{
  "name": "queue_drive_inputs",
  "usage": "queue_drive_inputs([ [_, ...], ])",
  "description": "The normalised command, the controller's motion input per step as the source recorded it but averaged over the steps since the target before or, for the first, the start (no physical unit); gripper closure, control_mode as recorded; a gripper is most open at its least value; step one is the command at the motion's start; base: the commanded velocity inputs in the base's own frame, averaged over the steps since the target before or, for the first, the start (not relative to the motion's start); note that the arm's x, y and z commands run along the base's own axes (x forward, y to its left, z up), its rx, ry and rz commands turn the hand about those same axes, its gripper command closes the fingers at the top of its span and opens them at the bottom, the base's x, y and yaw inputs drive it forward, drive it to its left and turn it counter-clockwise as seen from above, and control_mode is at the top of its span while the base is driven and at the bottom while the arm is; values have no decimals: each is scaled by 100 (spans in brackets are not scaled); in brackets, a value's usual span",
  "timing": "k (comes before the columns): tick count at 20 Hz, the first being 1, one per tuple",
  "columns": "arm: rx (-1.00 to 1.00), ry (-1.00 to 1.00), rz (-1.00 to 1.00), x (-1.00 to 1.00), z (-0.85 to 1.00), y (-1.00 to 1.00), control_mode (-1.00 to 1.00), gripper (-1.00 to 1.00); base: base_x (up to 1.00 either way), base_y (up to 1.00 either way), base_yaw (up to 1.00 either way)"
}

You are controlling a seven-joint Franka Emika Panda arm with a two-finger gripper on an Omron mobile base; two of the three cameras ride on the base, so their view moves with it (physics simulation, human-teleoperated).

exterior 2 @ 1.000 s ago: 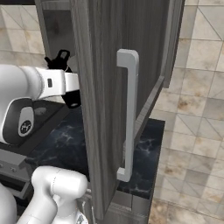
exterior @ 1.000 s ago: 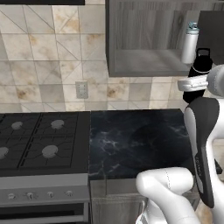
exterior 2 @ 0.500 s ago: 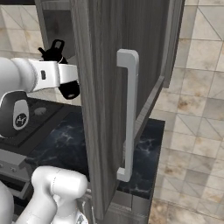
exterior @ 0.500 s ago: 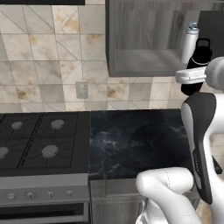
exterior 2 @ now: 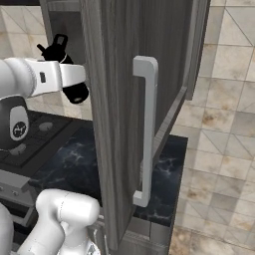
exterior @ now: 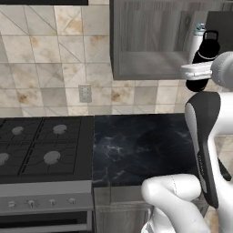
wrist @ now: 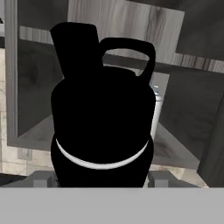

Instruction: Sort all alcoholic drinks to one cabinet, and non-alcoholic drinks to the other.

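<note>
My gripper [wrist: 103,178] is shut on the small white-banded black bottle [wrist: 103,118], which has a loop handle on its cap. In the left base view the black bottle [exterior: 206,51] hangs in the gripper [exterior: 200,72] just in front of the open dark grey wall cabinet [exterior: 150,43], at the level of its lower shelf. A white bottle with a teal lid [exterior: 198,30] stands inside the cabinet, right behind the black one; in the hand view the white bottle [wrist: 156,111] peeks out to the right. From the right, the black bottle [exterior 2: 63,52] sits left of the open cabinet door [exterior 2: 112,99].
The open door with its long pale bar handle [exterior 2: 147,129] swings out over the black marble counter [exterior: 136,145]. A gas stove [exterior: 41,145] lies to the left. A tiled wall with an outlet [exterior: 84,93] runs behind.
The arm has lifted the black bottle upward, closer to the cabinet opening. The white bottle and the door have not moved.
</note>
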Motion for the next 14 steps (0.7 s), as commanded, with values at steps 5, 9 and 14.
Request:
queue_drive_inputs([
  [5, 0, -6, -2, 9, 6, 0, -100, 100, 0, 0, 0],
  [9, 0, -4, -2, 14, 0, 0, -100, 100, 0, 0, 0],
  [14, 1, 0, -1, 20, -11, 0, -100, 100, 0, 0, 0],
])
